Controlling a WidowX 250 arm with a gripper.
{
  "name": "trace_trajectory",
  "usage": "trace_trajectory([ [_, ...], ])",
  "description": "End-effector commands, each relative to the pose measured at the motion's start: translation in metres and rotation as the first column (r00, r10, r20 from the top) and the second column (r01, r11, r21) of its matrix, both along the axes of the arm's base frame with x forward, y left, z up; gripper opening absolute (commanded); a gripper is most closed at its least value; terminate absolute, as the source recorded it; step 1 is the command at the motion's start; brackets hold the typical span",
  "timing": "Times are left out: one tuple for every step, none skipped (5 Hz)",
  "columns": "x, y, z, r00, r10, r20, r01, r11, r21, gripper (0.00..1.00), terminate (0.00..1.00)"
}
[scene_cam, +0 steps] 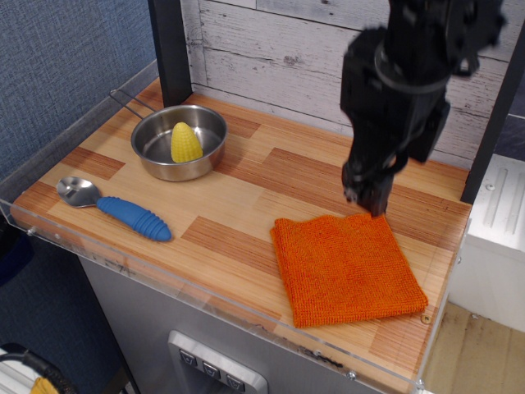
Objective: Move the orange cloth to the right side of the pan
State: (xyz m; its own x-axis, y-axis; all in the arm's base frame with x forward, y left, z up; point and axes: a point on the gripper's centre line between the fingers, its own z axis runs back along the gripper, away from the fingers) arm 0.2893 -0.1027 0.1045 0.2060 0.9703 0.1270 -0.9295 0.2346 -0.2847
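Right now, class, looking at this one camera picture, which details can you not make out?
1. Gripper: motion-blurred and dark; open or shut unreadable.
2. Fingers touching the orange cloth? The single view cannot settle it.
3. Pan floor: partly hidden by the toy corn.
4. Arm's upper part: cut off by the top edge.

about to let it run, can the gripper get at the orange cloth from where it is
Probably yes: the gripper hangs right at the far edge of the orange cloth, which lies flat with nothing on it.
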Motion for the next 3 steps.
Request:
trace_trajectory([
  [-0.010,0.001,-0.018,0.998,-0.028,-0.057,0.028,1.000,-0.001,1.00,0.00],
  [-0.020,0.005,-0.037,0.995,-0.013,-0.098,0.010,1.000,-0.028,1.00,0.00],
  [-0.021,0.006,-0.054,0.991,-0.002,-0.135,-0.005,0.998,-0.055,1.00,0.00],
])
